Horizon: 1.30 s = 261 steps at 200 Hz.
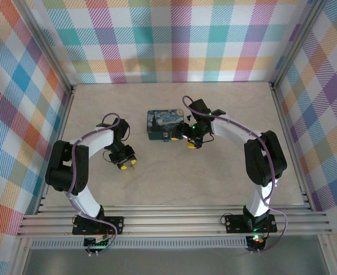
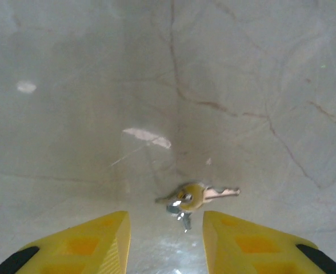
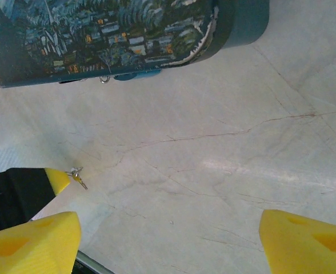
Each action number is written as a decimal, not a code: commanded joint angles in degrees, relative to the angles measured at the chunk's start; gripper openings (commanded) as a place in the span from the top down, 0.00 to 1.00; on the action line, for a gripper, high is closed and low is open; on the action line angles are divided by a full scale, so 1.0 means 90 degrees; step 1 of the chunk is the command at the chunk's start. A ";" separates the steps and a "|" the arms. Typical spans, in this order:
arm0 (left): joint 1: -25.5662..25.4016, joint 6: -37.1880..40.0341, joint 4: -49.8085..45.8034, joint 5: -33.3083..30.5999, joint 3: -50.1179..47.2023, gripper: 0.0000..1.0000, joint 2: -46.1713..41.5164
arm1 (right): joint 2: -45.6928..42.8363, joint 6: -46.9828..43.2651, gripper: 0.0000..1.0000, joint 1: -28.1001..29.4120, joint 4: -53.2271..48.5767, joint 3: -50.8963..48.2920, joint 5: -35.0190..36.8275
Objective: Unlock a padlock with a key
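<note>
A small brass key (image 2: 194, 197) on a metal ring lies flat on the marble table, its blade pointing right. My left gripper (image 2: 165, 228) is partly open and closing, its yellow fingers (image 2: 94, 240) just short of the key on either side and not touching it. The key (image 3: 78, 176) also shows beside the left gripper's yellow tip (image 3: 56, 178). The tiny light-blue padlock (image 3: 136, 74) lies against the front edge of the tin, also seen from above as the padlock (image 1: 167, 137). My right gripper (image 3: 168, 228) is wide open over bare table, right of the padlock, and holds nothing.
A dark-blue swirl-painted tin (image 1: 165, 124) sits at the middle of the table (image 1: 174, 177), its painted side (image 3: 99, 34) close ahead of the right gripper. Checked walls enclose the table on three sides. An aluminium rail (image 1: 174, 220) runs along the near edge.
</note>
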 commanded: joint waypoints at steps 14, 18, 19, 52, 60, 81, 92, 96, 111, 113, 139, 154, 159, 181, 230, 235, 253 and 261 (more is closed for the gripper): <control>-0.0099 0.0050 0.0166 0.0101 0.0272 0.63 0.0324 | 0.0037 0.0149 0.18 0.0063 0.0118 0.0030 0.0088; -0.0109 0.0054 0.0158 0.0078 0.0291 0.63 0.0351 | 0.0042 0.0159 0.18 0.0067 0.0131 0.0035 0.0090; -0.0112 0.0058 0.0153 0.0071 0.0292 0.63 0.0360 | 0.0043 0.0169 0.18 0.0062 0.0132 0.0032 0.0090; -0.0189 0.0168 0.0133 -0.0003 0.0263 0.64 0.0580 | 0.0095 0.0246 0.18 0.0122 0.0182 0.0050 0.0127; -0.0210 0.0203 0.0109 -0.0023 0.0245 0.65 0.0625 | 0.0096 0.0257 0.18 0.0135 0.0177 0.0044 0.0146; -0.0266 0.0304 0.0042 -0.0101 0.0234 0.67 0.0701 | 0.0092 0.0287 0.18 0.0165 0.0176 0.0011 0.0176; -0.0279 0.0336 0.0030 -0.0121 0.0224 0.69 0.0701 | 0.0091 0.0301 0.18 0.0165 0.0181 -0.0008 0.0187; -0.0280 0.0354 0.0030 -0.0121 0.0215 0.69 0.0701 | 0.0087 0.0311 0.18 0.0174 0.0179 -0.0015 0.0188; -0.0280 0.0398 0.0035 -0.0107 0.0214 0.72 0.0687 | 0.0092 0.0333 0.18 0.0187 0.0182 -0.0029 0.0199; -0.0280 0.0403 0.0034 -0.0103 0.0214 0.72 0.0683 | 0.0085 0.0337 0.18 0.0197 0.0182 -0.0029 0.0200; -0.0279 0.0481 0.0050 -0.0053 0.0280 0.78 0.0657 | 0.0092 0.0364 0.18 0.0235 0.0179 -0.0038 0.0225; -0.0282 0.0524 0.0031 -0.0024 0.0336 0.81 0.0629 | 0.0073 0.0384 0.18 0.0253 0.0175 -0.0055 0.0227; -0.0285 0.0529 0.0023 -0.0024 0.0355 0.82 0.0607 | 0.0059 0.0393 0.18 0.0262 0.0176 -0.0063 0.0226; -0.0287 0.0560 0.0011 -0.0004 0.0427 0.86 0.0487 | 0.0018 0.0447 0.18 0.0276 0.0240 -0.0140 0.0218; -0.0289 0.0635 0.0028 0.0105 0.0585 0.96 0.0155 | 0.0044 0.0815 0.18 0.0271 0.0724 -0.0359 -0.0102; -0.0281 0.0630 0.0039 0.0129 0.0595 0.97 0.0124 | 0.0053 0.0854 0.18 0.0273 0.0786 -0.0383 -0.0144; -0.0290 0.0665 0.0054 0.0209 0.0638 1.00 0.0071 | 0.0061 0.0971 0.18 0.0263 0.0929 -0.0472 -0.0241; -0.0287 0.0670 0.0059 0.0242 0.0653 1.00 0.0053 | 0.0066 0.0997 0.18 0.0263 0.0978 -0.0497 -0.0264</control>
